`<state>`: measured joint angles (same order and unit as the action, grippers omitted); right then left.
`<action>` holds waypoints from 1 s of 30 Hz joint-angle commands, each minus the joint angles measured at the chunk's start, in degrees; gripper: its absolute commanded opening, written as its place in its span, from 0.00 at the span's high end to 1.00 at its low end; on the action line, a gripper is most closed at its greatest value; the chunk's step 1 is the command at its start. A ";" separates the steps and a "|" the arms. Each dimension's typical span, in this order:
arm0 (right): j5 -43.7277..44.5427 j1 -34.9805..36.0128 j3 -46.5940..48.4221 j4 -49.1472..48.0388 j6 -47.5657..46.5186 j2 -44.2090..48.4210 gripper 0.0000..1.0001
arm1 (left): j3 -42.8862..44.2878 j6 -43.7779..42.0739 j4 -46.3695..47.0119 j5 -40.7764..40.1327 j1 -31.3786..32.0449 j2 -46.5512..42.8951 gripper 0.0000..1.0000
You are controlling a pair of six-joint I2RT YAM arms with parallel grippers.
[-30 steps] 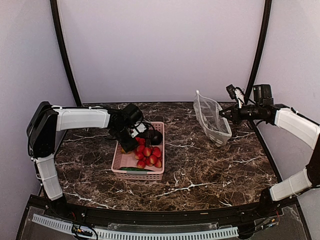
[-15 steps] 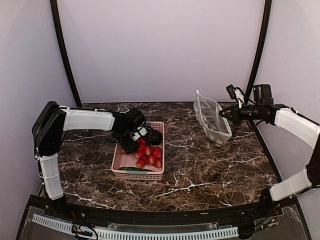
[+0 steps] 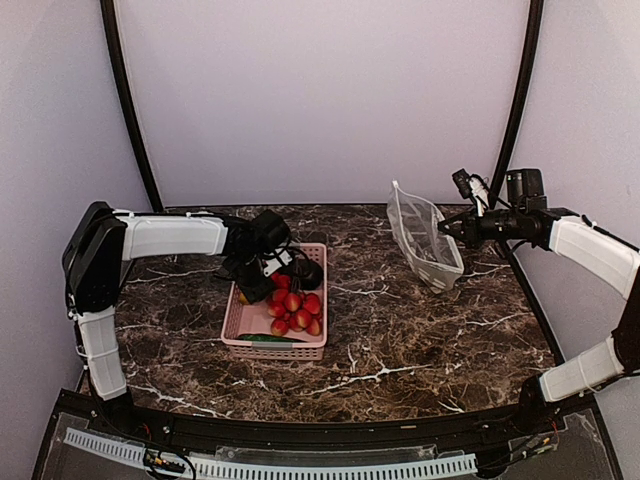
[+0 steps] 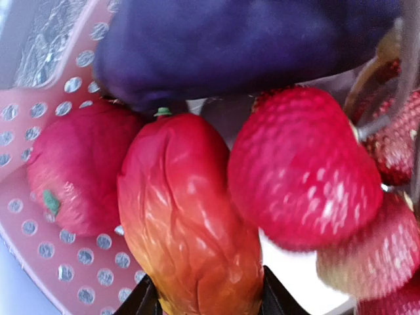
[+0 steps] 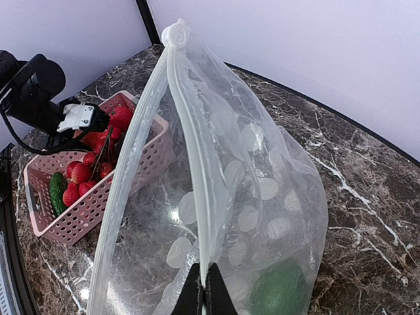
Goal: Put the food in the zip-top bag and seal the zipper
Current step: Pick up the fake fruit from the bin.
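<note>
**Left pincer** point(image 4: 203, 303): down in the basket point(image 3: 275, 348). My jaws are part-way in around the mango point(image 4: 190, 216), one tip close against each side. I cannot tell whether they are pressing on it. The mango is not lifted.

**Right pincer** point(image 5: 205, 295): closed flat on the bag point(image 5: 262, 197) at its mouth edge. I hold the bag up at the table's point(image 3: 420, 340) far right, mouth agape, well apart from the basket.

**Done, by my reckoning:** one green piece, likely the pepper point(image 5: 283, 290), lies at the bottom of the bag.

**Left to do:**
- The mango, eggplant point(image 4: 243, 46), red fruits point(image 4: 298, 170) and cucumber point(image 3: 265, 338) all sit in the basket.
- The zipper point(image 5: 190, 151) is unsealed.
- The task looks early, with most carries ahead.

**What each view shows:**
- **Top:** shows both arms and the gap between basket and bag. My left tips are lost among the fruit there.
- **Left wrist:** the only view that shows which piece my jaws flank. The mango lies under the eggplant's end, beside a red fruit. The bag is not in this view.
- **Right wrist:** the only view that shows the pinch on the strip, the open mouth and the green piece inside. It also shows the cucumber along the basket's near wall.
</note>
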<state>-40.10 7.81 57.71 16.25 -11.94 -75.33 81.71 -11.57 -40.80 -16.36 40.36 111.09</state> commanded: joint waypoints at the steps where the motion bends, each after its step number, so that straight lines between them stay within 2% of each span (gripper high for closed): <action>1: -0.16 -0.26 -0.78 -1.44 -0.45 -0.31 1.00 | 1.43 0.96 -5.15 -1.84 -0.37 -6.06 0.62; 9: 2.13 -0.26 1.13 0.52 -2.16 -0.18 1.00 | 2.07 1.51 -8.96 -2.49 -0.37 -10.84 0.62; 14: 1.66 -0.19 5.70 4.58 -3.73 -1.29 1.00 | 3.21 2.35 -9.94 -2.37 -0.37 -13.77 0.63; 20: 4.74 0.30 16.75 12.06 -7.23 -6.55 1.00 | 4.57 3.88 -3.58 3.35 -0.30 -17.03 0.63; 25: 11.80 3.93 26.11 17.64 -10.70 -9.74 1.00 | 3.92 10.76 6.41 16.44 -0.21 -19.19 0.65; 30: 18.09 8.63 30.29 21.00 -12.71 -12.21 1.00 | 1.95 16.73 14.26 22.26 1.53 -20.54 0.68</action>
<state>-28.10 13.28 84.86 32.62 -21.91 -85.62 85.30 -0.75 -35.09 -2.31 40.53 93.54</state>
